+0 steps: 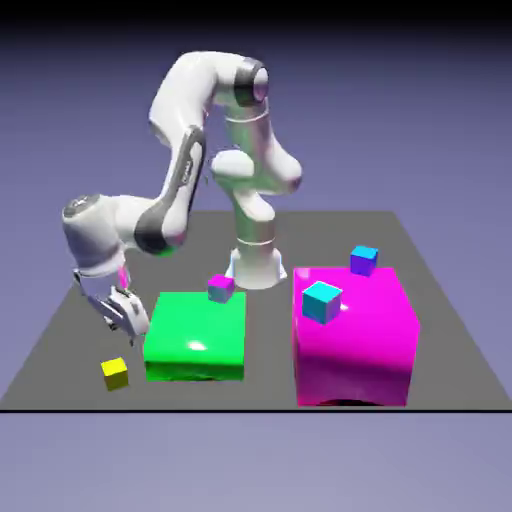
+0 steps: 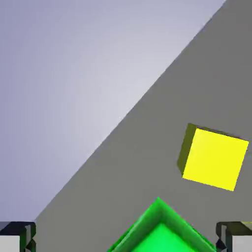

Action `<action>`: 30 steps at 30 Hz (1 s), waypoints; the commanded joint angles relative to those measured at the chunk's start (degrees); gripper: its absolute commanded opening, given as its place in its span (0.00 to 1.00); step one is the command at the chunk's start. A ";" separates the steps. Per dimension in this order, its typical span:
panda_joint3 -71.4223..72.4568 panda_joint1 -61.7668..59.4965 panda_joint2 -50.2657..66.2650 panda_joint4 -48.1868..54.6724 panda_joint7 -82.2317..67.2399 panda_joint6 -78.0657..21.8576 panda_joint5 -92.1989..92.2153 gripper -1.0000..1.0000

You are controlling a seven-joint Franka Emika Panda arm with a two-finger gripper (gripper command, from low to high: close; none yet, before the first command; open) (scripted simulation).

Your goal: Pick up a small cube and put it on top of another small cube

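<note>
**Op:** Gripper point(image 1: 128, 322) was wide open when I checked, nothing between the fingertips point(image 2: 17, 238). It hung low over the table point(image 1: 60, 370), above and slightly to the exterior view's right of the yellow cube point(image 1: 115, 374), not touching it.

**Eng:** Where was the cube exactly?

**Op:** On the table near the front edge, at the exterior view's left. It sat just beside the big green block point(image 1: 196, 336), clear of it. In the hand view the yellow cube point(image 2: 215, 158) showed up right of centre, beyond the fingertips, not lined up between them. A corner of the green block point(image 2: 162, 231) poked in at the bottom edge between both tips.

**Eng:** Other cubes?

**Op:** Tiny magenta cube point(image 1: 221, 288) sat on the green block's far corner, toward the exterior view's right. One cyan cube point(image 1: 322, 301) rested on top of the big magenta block point(image 1: 352, 335), near its left front. I also saw a second small cube point(image 1: 363, 260), cyan top and violet sides, at that block's far edge; couldn't tell whether it stood on the block or behind it.

**Eng:** Anything stacked on yellow?

**Op:** No. Yellow was alone on the table, flat, untouched.
</note>
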 commanded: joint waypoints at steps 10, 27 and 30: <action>0.12 -3.95 14.85 5.52 0.91 0.15 4.32 0.50; -0.98 4.23 -15.40 -13.64 -3.12 -10.84 -6.45 0.00; -0.88 6.29 -21.63 -19.05 -4.50 -11.66 -8.66 0.00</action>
